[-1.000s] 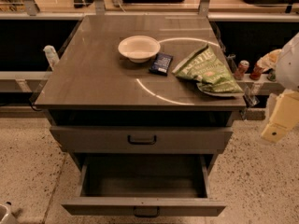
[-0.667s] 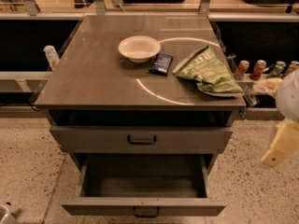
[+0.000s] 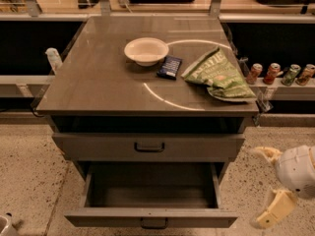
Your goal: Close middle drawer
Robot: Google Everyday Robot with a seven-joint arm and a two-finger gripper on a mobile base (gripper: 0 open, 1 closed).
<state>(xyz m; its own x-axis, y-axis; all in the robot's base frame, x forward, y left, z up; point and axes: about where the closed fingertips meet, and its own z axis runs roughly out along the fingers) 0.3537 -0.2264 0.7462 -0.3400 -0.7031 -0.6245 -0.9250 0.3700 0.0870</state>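
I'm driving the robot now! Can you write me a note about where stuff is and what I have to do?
Gripper: open, holding nothing, low at the cabinet's right, beside the middle drawer, not touching it.
Middle drawer: pulled far out, nothing showing inside, handle facing the camera.
Top drawer: shut.
Done: nothing on the drawer yet.
Left: bring the gripper round to the middle drawer's front, then push it straight in until it sits flush under the top drawer.
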